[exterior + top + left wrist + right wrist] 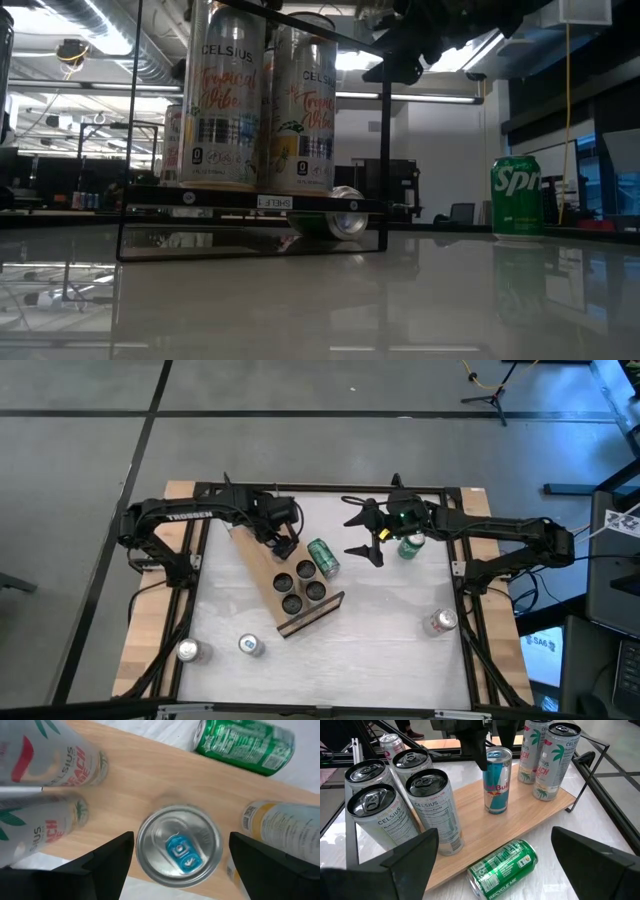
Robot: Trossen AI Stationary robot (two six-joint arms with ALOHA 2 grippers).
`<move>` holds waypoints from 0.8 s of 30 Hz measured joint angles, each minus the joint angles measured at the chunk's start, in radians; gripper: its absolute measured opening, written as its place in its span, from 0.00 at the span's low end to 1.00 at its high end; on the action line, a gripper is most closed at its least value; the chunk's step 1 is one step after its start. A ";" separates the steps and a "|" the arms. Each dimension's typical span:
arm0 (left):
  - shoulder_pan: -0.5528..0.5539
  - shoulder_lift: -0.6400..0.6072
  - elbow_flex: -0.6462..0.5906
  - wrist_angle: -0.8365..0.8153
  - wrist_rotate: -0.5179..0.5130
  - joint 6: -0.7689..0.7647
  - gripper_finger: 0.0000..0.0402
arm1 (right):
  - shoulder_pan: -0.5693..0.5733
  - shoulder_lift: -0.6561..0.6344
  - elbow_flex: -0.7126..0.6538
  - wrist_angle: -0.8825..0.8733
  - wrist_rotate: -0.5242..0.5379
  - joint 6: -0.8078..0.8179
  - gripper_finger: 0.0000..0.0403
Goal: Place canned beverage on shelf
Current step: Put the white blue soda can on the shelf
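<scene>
The left gripper (282, 542) hangs open over the shelf (262, 575), fingers astride a blue-tabbed slim can (178, 846) without touching it. The shelf slants from table centre toward eleven o'clock. A green can (323, 557) lies tipped just beside it at three o'clock. The right gripper (366, 531) waits open at one o'clock.
</scene>
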 joint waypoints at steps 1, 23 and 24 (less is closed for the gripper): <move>0.000 0.000 -0.004 -0.001 0.000 0.000 0.79 | 0.000 0.000 0.000 0.000 0.000 0.000 0.94; 0.012 0.000 -0.006 -0.001 -0.013 0.107 0.53 | 0.000 0.000 0.000 0.000 0.000 0.000 0.94; 0.018 0.000 -0.006 -0.001 -0.014 0.123 0.53 | 0.000 0.000 0.000 0.000 0.000 0.000 0.94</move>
